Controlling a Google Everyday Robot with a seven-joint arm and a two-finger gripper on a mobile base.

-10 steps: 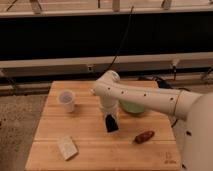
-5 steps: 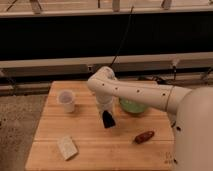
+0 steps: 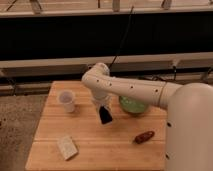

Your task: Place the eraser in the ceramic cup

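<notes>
Eraser (image 3: 105,117) hangs from gripper (image 3: 103,108), which is clenched on its top end, over table (image 3: 95,145), just right of ceramic cup (image 3: 67,101). Risk: off-centre release, so the block clips the rim, tips cup or lands outside.

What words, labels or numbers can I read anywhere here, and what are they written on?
None: no writing can be made out anywhere.
The eraser, held by the gripper above the table between the ceramic cup and the green bowl, looks plain black.
The cup, bowl and beige block show no print either.
</notes>
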